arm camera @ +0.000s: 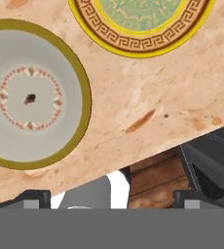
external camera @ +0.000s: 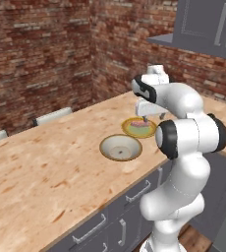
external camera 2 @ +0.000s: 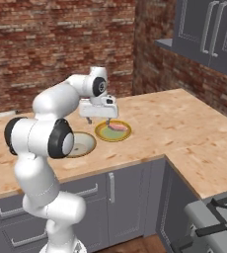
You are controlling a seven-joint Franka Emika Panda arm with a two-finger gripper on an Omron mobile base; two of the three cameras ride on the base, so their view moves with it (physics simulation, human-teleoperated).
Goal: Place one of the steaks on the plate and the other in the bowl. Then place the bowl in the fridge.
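Note:
A pinkish steak (external camera: pixel 140 126) (external camera 2: pixel 118 127) lies on the yellow-rimmed plate (external camera: pixel 128 129) (external camera 2: pixel 103 135) (arm camera: pixel 133 44) with a green centre. Just left of it stands the shallow bowl (external camera: pixel 121 147) (external camera 2: pixel 84 143) (arm camera: pixel 80 92), tan-rimmed and pale grey inside, with only a small dark mark at its middle. My gripper (external camera: pixel 145 118) (external camera 2: pixel 99 121) (arm camera: pixel 111 198) hangs well above the counter's front edge, short of the plate, pointing down. It is open, fingers wide apart, and nothing is between them. My arm hides part of the bowl in the right base view. The fridge is out of view.
The wooden counter (external camera: pixel 51 167) (external camera 2: pixel 194 128) turns a corner to the right, with grey drawers (external camera: pixel 134 197) below its front edge. A stove (external camera 2: pixel 214 217) sits at the lower right. Grey wall cabinets (external camera 2: pixel 209 29) hang above. Chair backs (external camera: pixel 51 117) stand behind the counter.

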